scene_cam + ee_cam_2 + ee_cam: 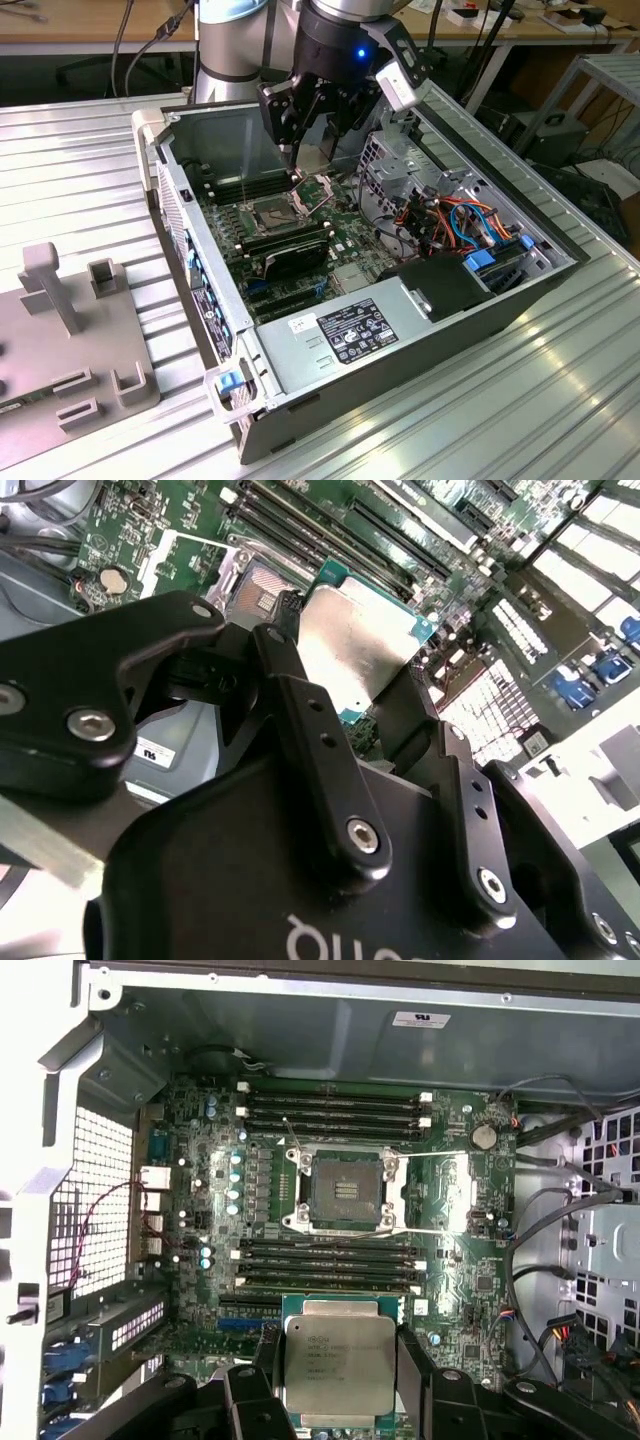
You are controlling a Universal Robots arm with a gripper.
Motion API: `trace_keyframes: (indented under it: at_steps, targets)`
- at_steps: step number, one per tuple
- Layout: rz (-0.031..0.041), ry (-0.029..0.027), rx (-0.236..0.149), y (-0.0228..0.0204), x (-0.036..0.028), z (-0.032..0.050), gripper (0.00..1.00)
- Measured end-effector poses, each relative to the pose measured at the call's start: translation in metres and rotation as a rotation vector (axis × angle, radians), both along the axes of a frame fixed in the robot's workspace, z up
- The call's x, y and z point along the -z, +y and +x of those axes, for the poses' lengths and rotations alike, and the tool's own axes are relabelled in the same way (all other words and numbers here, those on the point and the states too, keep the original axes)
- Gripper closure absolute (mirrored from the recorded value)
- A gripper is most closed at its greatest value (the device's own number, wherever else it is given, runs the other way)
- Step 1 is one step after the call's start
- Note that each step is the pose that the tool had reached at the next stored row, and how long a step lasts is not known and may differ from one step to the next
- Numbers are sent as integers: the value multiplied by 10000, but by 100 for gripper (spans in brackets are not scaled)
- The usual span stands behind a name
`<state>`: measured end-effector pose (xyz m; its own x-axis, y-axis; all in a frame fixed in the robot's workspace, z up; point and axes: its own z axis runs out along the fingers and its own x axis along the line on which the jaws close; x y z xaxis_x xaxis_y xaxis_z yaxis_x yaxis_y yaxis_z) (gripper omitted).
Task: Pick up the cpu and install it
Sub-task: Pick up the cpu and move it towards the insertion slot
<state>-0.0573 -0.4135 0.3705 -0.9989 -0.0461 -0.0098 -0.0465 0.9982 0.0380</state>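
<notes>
Gripper [340,1385] fingers closed narrow on the cpu [338,1360], clamping two opposite edges, metal lid facing the first wrist view. Cpu held in the air over the motherboard [460,1260], within the case [300,1030] walls, apart from the socket [345,1192] at mid-board; socket bare, contacts showing. Judgement: part light, thin, stiff; lid smooth, likely slippery; underside contacts and socket pins fragile. Edge hold on the green carrier looks right, never the faces

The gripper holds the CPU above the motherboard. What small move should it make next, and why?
Probably slide the CPU sideways until over the open, empty socket: in the first wrist view the gripper holds it off to one side.
</notes>
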Motion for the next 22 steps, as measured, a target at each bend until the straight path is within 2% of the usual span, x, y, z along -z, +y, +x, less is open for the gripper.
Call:
trace_keyframes:
  at_steps: [22]
  targets:
    - [0,-1,1,2,45,0,45]
